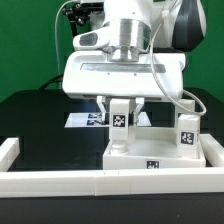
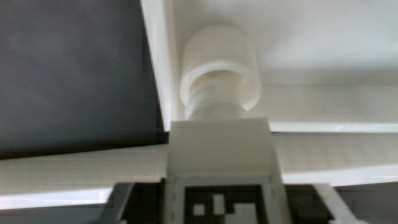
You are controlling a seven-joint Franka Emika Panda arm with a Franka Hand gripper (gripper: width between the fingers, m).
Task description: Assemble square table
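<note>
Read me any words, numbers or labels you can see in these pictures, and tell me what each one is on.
No readable words or numbers in either view.
Black-and-white marker tags only, no text: on the leg in the hand, on the standing leg, on the tabletop edge.
Marker board: printed tags, too small to make out.

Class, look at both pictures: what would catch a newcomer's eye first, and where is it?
The gripper hangs mid-scene, shut on a tagged white leg standing on the square tabletop. Another leg stands upright at the tabletop's corner on the exterior view's right. The wrist view shows the held leg close up.
</note>
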